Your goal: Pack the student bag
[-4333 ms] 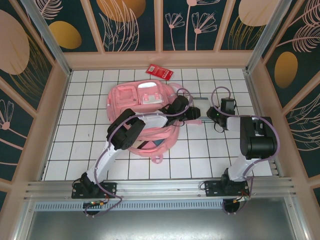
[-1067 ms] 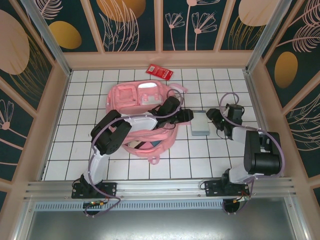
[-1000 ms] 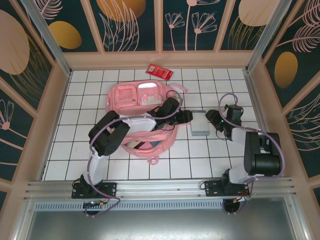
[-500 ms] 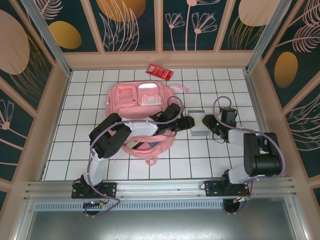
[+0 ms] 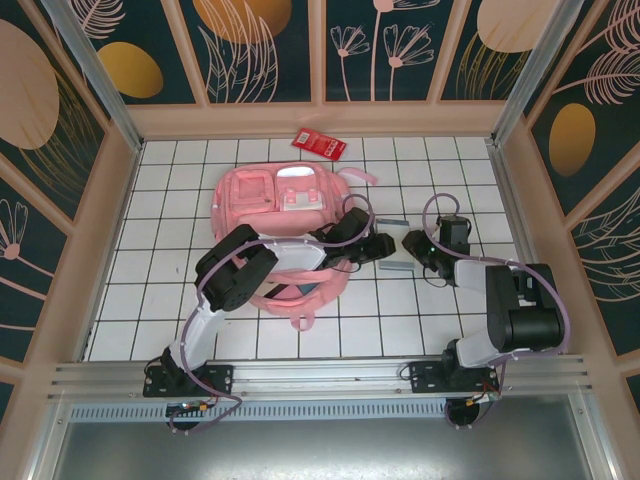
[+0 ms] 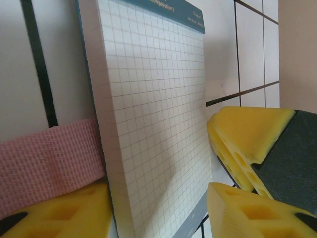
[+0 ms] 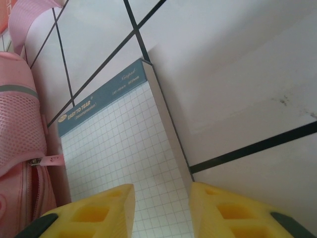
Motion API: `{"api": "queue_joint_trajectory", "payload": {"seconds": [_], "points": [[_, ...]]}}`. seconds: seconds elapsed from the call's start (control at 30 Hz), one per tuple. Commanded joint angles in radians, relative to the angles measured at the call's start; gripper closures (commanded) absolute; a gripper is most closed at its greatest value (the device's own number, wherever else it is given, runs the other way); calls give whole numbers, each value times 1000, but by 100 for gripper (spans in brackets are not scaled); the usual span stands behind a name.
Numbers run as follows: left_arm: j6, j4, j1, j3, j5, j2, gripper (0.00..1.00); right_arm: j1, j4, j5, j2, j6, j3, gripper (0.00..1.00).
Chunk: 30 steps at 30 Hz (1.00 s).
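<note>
The student bag (image 5: 280, 205) is lying just left of the notepad (image 7: 124, 148), whose long axis is running near to far, and the left gripper (image 6: 158, 208) is sitting nearer the bag. It and the right gripper (image 7: 161, 196) are both straddling the notepad, jaws half-open. Whether either is truly pinching it, I cannot tell.
</note>
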Motion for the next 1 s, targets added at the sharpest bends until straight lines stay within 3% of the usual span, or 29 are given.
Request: {"api": "queue_joint_trajectory", "payload": {"seconds": [0.0,0.1,0.27,0.43,0.63,0.97], "points": [[-19,83,-12,9,54,37,57,8,13,-15,21,5,-16,65],[-24,137,-13,-11,60,22,61,4,18,-28,10,7,-18,65],[-18,182,-11,-35,49,-11,84,-21,16,-57,-33,16,-20,63],[27,205,-9,-73,18,-101,98,-71,5,-106,-133,30,-26,47],[43,330,22,-141,73,-202,100,-137,66,-280,-227,74,-27,36],[-94,662,89,-245,247,-235,100,-154,333,-524,-223,240,-55,38]]}}
